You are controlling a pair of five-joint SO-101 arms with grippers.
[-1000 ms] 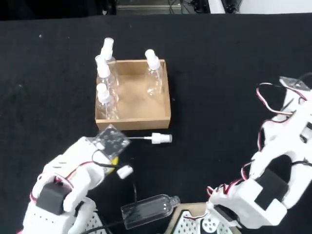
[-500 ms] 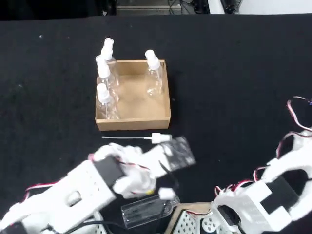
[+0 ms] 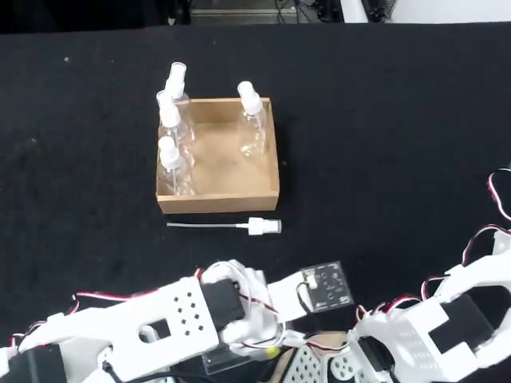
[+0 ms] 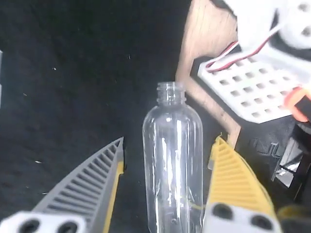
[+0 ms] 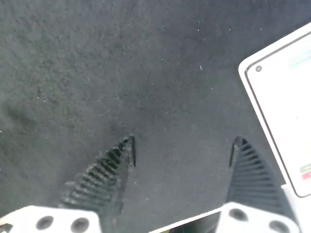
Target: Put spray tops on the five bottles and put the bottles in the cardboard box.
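Fifth bottle (image 4: 172,160) is uncapped, lying on the black table (image 3: 383,120) at its 6 o'clock edge. Left gripper (image 4: 170,141) straddles it, fingers spread either side, no contact visible. Spray top (image 3: 263,227) lies loose just at 6 o'clock of the cardboard box (image 3: 217,201). Four capped bottles (image 3: 250,120) stand at the box: three on its 9 o'clock side (rearmost maybe outside the wall, can't tell) and one at 1 o'clock. So roughly four of five look done; still to do: grasp, cap, box. Right gripper (image 5: 182,145) hangs spread over bare table. Versus 1 s ago, the left arm has swung from 7 o'clock over the bottle and the right arm has pulled back toward the 5 o'clock edge.
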